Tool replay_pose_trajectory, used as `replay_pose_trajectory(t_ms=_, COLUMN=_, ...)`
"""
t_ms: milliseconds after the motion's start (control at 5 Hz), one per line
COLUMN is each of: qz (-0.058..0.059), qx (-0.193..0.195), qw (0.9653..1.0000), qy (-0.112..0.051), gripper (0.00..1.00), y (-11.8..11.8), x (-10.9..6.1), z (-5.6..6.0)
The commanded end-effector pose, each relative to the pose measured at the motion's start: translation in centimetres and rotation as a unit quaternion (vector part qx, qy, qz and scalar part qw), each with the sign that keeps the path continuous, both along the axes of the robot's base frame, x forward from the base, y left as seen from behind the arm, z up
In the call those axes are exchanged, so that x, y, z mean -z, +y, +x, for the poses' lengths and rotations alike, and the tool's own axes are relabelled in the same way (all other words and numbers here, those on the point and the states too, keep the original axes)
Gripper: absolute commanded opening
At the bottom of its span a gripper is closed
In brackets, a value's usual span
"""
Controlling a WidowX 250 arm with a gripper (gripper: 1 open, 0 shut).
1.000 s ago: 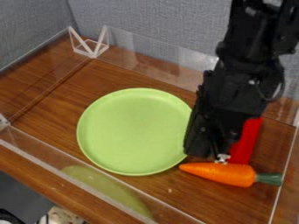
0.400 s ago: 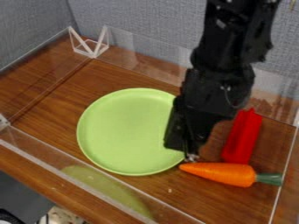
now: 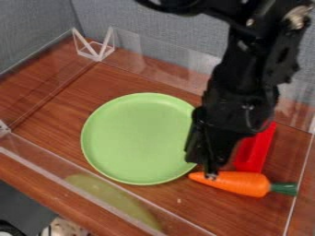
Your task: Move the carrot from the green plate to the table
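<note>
- Glossy wood table (image 3: 55, 101), clear acrylic walls.
- Nearest: carrot (image 3: 234, 182) lying on table just off green plate (image 3: 129, 138), so placement isn't done.
- Fingers (image 3: 209, 166) right above carrot's pointed end; released or clenched: can't tell, tips too dark.
- Red block (image 3: 259, 147) upright behind carrot.
- White wire stand (image 3: 92, 43) far back.

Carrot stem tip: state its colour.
Dark green, on the orange carrot lying on the table; camera view.
</note>
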State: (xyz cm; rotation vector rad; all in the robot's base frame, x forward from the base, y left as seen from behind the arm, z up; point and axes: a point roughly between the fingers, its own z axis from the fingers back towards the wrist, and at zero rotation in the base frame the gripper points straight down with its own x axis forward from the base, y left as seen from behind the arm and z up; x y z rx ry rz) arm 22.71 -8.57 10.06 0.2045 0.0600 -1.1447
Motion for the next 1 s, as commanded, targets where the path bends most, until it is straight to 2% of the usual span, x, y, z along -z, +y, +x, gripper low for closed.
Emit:
replay_pose_trajectory(t_ms=0, qz=-0.001, qx=0.038, qw=0.9989, qy=-0.028, gripper=0.00, y=1.5, x=-0.6, z=1.9)
replay_pose_trajectory(t_ms=200, qz=-0.004, qx=0.073, qw=0.9963, qy=-0.044, gripper=0.00, y=2.4, x=0.5, z=3.6)
replay_pose_trajectory(t_ms=400, qz=-0.009, qx=0.111, qw=0.9922, qy=-0.056, gripper=0.00, y=0.9, x=1.4, z=3.2)
replay_pose_trajectory(t_ms=600, qz=-0.011, qx=0.149, qw=0.9870, qy=-0.059, gripper=0.00, y=-0.8, x=1.9, z=2.7)
replay_pose_trajectory(t_ms=800, qz=-0.022, qx=0.162, qw=0.9848, qy=-0.060, gripper=1.00, y=-2.1, x=3.4, z=2.8)
